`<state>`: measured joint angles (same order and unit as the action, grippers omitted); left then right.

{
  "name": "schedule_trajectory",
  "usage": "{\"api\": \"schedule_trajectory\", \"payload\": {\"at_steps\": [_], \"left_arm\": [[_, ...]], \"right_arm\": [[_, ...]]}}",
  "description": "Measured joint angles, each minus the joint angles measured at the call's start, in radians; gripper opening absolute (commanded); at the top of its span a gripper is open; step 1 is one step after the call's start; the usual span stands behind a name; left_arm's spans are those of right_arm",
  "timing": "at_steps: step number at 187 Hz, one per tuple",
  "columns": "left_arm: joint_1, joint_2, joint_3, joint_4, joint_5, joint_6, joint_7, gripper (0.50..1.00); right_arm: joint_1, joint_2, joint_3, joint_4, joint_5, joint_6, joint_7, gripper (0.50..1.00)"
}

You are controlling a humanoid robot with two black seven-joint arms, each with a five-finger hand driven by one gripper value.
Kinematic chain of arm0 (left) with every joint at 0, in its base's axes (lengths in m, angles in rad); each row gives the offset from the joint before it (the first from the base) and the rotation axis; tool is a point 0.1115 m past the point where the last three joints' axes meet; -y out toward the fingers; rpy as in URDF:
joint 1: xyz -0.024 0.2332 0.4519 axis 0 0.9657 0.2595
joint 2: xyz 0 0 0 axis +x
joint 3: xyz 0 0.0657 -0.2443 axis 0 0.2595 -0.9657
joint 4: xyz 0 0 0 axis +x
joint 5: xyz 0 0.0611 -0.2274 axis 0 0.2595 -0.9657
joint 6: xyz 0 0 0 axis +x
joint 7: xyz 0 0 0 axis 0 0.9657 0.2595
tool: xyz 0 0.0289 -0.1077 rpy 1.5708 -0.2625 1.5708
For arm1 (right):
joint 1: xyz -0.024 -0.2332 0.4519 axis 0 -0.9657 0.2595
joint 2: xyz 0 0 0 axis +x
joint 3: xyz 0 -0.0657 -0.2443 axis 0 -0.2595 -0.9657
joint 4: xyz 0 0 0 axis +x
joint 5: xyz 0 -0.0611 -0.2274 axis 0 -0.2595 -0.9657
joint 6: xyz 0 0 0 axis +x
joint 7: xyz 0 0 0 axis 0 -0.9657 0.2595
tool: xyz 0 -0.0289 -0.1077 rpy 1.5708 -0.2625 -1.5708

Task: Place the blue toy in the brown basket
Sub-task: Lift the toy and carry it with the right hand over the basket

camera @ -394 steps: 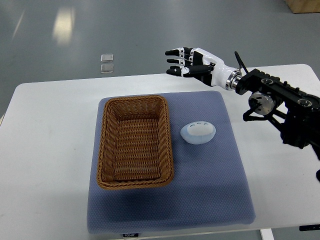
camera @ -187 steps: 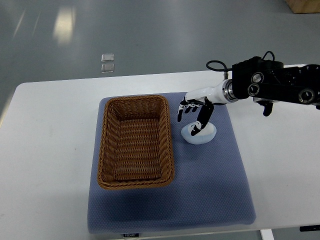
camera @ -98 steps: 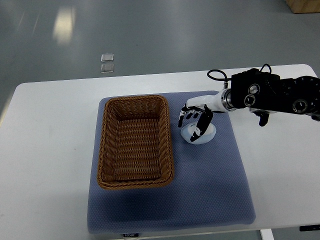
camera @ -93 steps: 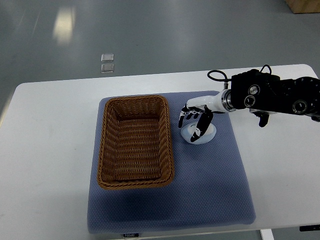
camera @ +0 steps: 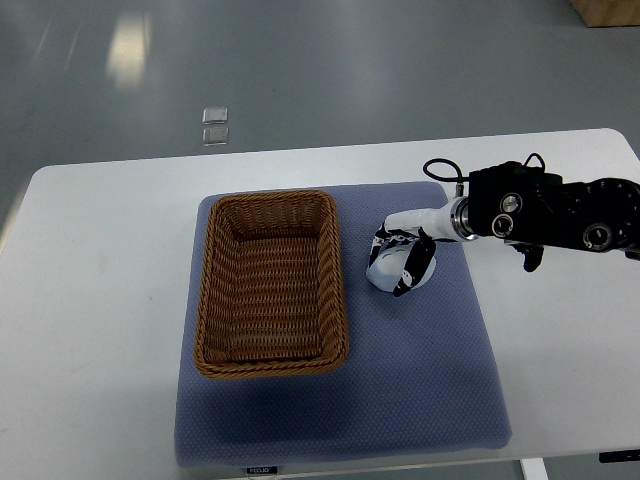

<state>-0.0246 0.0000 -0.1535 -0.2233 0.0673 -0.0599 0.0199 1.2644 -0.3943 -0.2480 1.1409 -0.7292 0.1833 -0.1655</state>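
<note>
Fingers (camera: 398,262) of the right hand (camera: 402,255) curling down over the blue toy (camera: 397,270), closing on it but maybe not gripping tight yet. Toy lying on the blue mat (camera: 420,370), just beside the right wall of the brown basket (camera: 270,283), not touching it. Doing this step well: squeezing softly and evenly, getting a firm hold, lifting straight up, clearing the basket rim, then carrying left over the open middle. Toy looking like a smooth egg, lying flat, long side running left to right; hard telling more under the hand.
</note>
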Motion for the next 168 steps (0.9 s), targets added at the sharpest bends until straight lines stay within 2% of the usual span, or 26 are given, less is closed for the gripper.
{"api": "schedule_trajectory", "payload": {"at_steps": [1,2,3,4,5,6,8,24,64,112,139,168], "left_arm": [[0.0,0.0,0.0,0.0,0.0,0.0,0.0,1.0],[0.0,0.0,0.0,0.0,0.0,0.0,0.0,1.0],[0.0,0.0,0.0,0.001,0.0,0.0,0.0,1.0],[0.0,0.0,0.0,0.001,0.0,0.0,0.0,1.0],[0.0,0.0,0.0,0.001,0.0,0.0,0.0,1.0],[0.0,0.0,0.0,0.001,0.0,0.0,0.0,1.0],[0.0,0.0,0.0,0.001,0.0,0.0,0.0,1.0],[0.0,0.0,0.0,0.002,0.0,0.0,0.0,1.0],[-0.001,0.0,0.0,0.001,0.0,0.0,0.0,1.0],[0.0,0.0,0.0,-0.002,0.0,0.0,0.0,1.0],[0.0,0.0,0.0,-0.001,0.0,0.0,0.0,1.0],[0.0,0.0,0.0,0.001,0.0,0.0,0.0,1.0]], "right_arm": [[0.0,0.0,0.0,0.0,0.0,0.0,0.0,0.701],[-0.001,0.0,0.0,-0.001,-0.001,0.0,0.0,0.666],[-0.001,0.0,0.0,-0.001,-0.002,-0.001,0.0,0.666],[-0.002,0.001,0.0,-0.001,-0.002,-0.001,0.0,0.634],[-0.002,0.001,0.0,-0.002,-0.003,-0.001,0.0,0.633],[-0.002,0.001,0.0,-0.002,-0.004,-0.002,0.0,0.607],[-0.003,0.001,0.0,-0.002,-0.004,-0.002,0.0,0.588],[-0.005,0.002,0.0,-0.004,-0.011,-0.007,0.001,0.5],[0.008,-0.02,0.003,-0.004,-0.012,-0.008,0.002,0.5],[0.119,-0.042,0.025,0.019,0.022,0.023,0.003,0.5],[0.225,-0.009,0.025,0.024,0.075,0.034,0.004,0.5],[0.282,0.109,0.023,0.022,0.137,0.051,0.019,0.5]]}}
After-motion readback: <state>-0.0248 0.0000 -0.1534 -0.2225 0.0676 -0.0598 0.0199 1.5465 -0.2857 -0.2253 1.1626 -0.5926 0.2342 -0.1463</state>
